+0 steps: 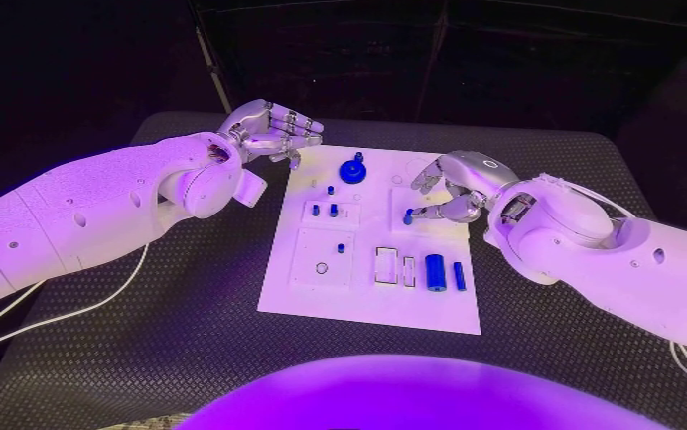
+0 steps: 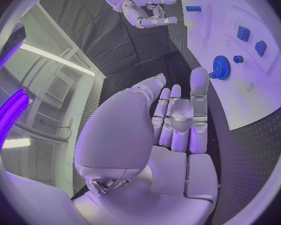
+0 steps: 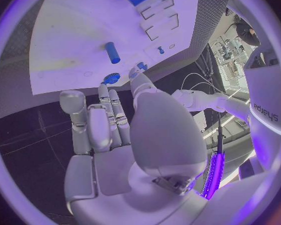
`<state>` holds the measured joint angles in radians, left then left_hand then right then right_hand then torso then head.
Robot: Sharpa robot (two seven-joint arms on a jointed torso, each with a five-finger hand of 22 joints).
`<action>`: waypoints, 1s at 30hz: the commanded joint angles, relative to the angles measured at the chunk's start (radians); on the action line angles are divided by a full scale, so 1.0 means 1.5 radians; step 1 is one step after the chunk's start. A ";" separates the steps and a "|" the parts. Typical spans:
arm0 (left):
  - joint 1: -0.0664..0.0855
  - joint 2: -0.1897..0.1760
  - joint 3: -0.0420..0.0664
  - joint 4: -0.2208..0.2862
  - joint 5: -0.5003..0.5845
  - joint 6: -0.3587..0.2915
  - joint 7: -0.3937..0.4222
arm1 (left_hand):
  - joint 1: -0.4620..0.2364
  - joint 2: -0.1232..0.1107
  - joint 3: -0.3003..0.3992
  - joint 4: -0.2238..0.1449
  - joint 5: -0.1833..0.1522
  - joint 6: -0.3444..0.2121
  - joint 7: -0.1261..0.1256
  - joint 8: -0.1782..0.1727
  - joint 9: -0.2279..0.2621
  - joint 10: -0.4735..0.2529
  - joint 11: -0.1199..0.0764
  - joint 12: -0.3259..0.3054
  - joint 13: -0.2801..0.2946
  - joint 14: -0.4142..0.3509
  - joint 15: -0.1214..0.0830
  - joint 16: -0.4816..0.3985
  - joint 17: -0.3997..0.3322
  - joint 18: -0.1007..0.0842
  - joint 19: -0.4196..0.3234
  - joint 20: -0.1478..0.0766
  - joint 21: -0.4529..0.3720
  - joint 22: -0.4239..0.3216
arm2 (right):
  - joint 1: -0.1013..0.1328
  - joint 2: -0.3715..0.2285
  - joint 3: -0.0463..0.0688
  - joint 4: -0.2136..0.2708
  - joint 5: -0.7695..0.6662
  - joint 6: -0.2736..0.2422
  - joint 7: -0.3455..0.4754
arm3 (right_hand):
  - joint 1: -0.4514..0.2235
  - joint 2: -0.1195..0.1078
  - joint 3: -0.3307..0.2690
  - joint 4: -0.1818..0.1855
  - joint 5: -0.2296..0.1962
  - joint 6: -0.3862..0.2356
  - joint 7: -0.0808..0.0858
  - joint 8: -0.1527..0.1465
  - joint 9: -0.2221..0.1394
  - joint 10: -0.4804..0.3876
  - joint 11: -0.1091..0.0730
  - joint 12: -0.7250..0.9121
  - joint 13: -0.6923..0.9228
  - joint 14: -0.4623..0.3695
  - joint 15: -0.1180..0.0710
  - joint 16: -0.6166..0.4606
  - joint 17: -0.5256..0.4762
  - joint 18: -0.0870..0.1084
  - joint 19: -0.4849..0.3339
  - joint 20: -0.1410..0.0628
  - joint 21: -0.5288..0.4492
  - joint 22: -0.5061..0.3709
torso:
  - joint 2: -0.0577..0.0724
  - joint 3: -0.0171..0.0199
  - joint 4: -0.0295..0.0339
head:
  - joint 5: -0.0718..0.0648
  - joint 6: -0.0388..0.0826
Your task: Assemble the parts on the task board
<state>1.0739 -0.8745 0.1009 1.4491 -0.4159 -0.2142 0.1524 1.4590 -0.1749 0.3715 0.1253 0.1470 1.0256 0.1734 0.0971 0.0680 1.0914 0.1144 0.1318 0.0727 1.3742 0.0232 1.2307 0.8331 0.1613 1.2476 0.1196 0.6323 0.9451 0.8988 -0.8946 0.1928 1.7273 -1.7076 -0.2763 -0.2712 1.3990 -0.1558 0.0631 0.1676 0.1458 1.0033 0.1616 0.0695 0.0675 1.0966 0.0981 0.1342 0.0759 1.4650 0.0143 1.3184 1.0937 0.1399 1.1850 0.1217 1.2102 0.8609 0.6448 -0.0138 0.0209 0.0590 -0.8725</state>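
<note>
Handling: small blue peg (image 1: 408,217), by the look of it light, rigid and smooth, so likely slippery; best pinched across its short body, near the top.
Peg: short blue cylinder, upright on the task board (image 1: 369,291), right of centre.
Right robot hand (image 1: 456,190): fingertips open near the peg, which stands on the board.
Left robot hand (image 1: 266,132): fingers curled in loosely, nothing in them, hovering off the board's far left corner.
Board: white plate lying mid-tabletop (image 1: 172,370), with cut-out slots.
Other parts: blue gear (image 1: 352,169) at the far edge; larger blue cylinder (image 1: 435,272) and slim blue bar (image 1: 459,275) lying near right; tiny pegs standing at centre left.
</note>
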 commanded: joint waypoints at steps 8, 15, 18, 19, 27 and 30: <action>0.001 -0.001 0.001 0.003 0.003 0.006 0.003 | -0.006 0.002 0.000 -0.005 0.000 0.000 0.005 0.002 -0.001 -0.004 0.000 0.004 -0.001 -0.005 0.000 -0.002 0.000 0.009 -0.005 0.000 -0.004 -0.001 | 0.001 0.028 0.000 -0.028 -0.023 0.089 -0.013 | 0.027 0.021 -0.013 0.000 0.004 0.003 0.001 0.001 0.001 0.003 0.001 0.016 0.001 0.014 0.000 -0.005 -0.009 -0.002 -0.003 0.000 -0.002 0.001 | 0.001 0.0005 -0.0001 | 0.003 0.000; 0.001 -0.001 0.001 0.003 0.003 0.006 0.004 | -0.006 0.002 0.000 -0.005 0.000 0.000 0.005 0.002 0.000 -0.004 0.000 0.005 -0.001 -0.005 0.000 -0.001 0.001 0.009 -0.005 0.000 -0.005 -0.001 | 0.000 0.045 0.000 -0.046 -0.021 0.095 0.002 | 0.053 0.047 -0.004 -0.004 0.003 0.017 -0.002 0.004 0.002 0.021 -0.004 0.025 0.000 0.015 -0.003 -0.002 -0.006 -0.004 0.006 -0.003 0.005 0.012 | 0.000 0.0008 -0.0004 | 0.003 0.000; 0.001 0.000 0.001 0.003 0.003 0.006 0.005 | -0.006 0.002 0.000 -0.005 0.000 0.000 0.005 0.002 0.000 -0.004 0.000 0.005 -0.001 -0.005 0.000 -0.001 0.001 0.009 -0.005 0.000 -0.005 -0.001 | 0.000 0.051 -0.001 -0.055 -0.020 0.101 0.005 | 0.063 0.055 0.003 -0.004 0.002 0.025 -0.003 0.007 0.003 0.029 -0.006 0.026 -0.002 0.017 -0.005 0.000 -0.003 -0.005 0.009 -0.004 0.008 0.018 | 0.000 0.0008 0.0000 | 0.003 0.000; 0.001 0.000 0.001 0.003 0.003 0.006 0.005 | -0.006 0.002 0.000 -0.005 0.000 0.000 0.005 0.002 0.000 -0.004 0.000 0.005 -0.001 -0.005 0.000 -0.001 0.001 0.009 -0.005 0.000 -0.005 -0.001 | 0.000 0.053 -0.001 -0.058 -0.020 0.103 0.007 | 0.067 0.057 0.006 -0.004 0.002 0.029 -0.003 0.008 0.003 0.033 -0.007 0.026 -0.002 0.017 -0.006 0.001 -0.001 -0.006 0.011 -0.005 0.010 0.020 | 0.000 0.0008 0.0000 | 0.003 0.000; 0.001 0.000 0.001 0.003 0.003 0.007 0.005 | -0.006 0.002 0.000 -0.005 0.000 0.000 0.005 0.002 0.000 -0.004 0.000 0.005 -0.001 -0.005 0.000 -0.001 0.001 0.009 -0.005 0.000 -0.005 -0.001 | 0.000 0.065 -0.004 -0.075 -0.020 0.118 0.012 | 0.088 0.068 0.028 -0.005 -0.003 0.050 -0.009 0.012 0.004 0.055 -0.013 0.022 -0.005 0.019 -0.011 0.006 0.005 -0.008 0.018 -0.010 0.018 0.033 | 0.000 0.0008 -0.0004 | 0.004 0.000; 0.001 0.000 0.001 0.003 0.003 0.007 0.005 | -0.006 0.002 0.000 -0.005 0.000 0.000 0.005 0.002 0.000 -0.004 0.000 0.005 -0.001 -0.005 0.000 -0.001 0.001 0.009 -0.005 0.000 -0.005 -0.001 | 0.000 0.068 -0.005 -0.078 -0.020 0.122 0.013 | 0.092 0.070 0.035 -0.005 -0.004 0.056 -0.011 0.013 0.004 0.062 -0.015 0.020 -0.006 0.020 -0.013 0.007 0.006 -0.008 0.020 -0.011 0.019 0.035 | 0.000 0.0007 -0.0007 | 0.004 0.000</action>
<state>1.0739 -0.8753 0.1009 1.4514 -0.4159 -0.2119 0.1526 1.4590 -0.1749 0.3715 0.1253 0.1470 1.0257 0.1734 0.0971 0.0680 1.0915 0.1144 0.1365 0.0729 1.3742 0.0232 1.2308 0.8333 0.1613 1.2476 0.1196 0.6284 0.9442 0.8979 -0.7946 0.1852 1.6112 -1.7311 -0.1187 -0.2662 1.5266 -0.0520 0.1112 0.1611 0.1458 1.0804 0.1454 0.0854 0.0720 1.1830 0.0733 0.1670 0.0691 1.4664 0.0009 1.3232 1.1017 0.1400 1.2082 0.1054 1.2352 0.9131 0.6453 -0.0124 0.0204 0.0652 -0.8725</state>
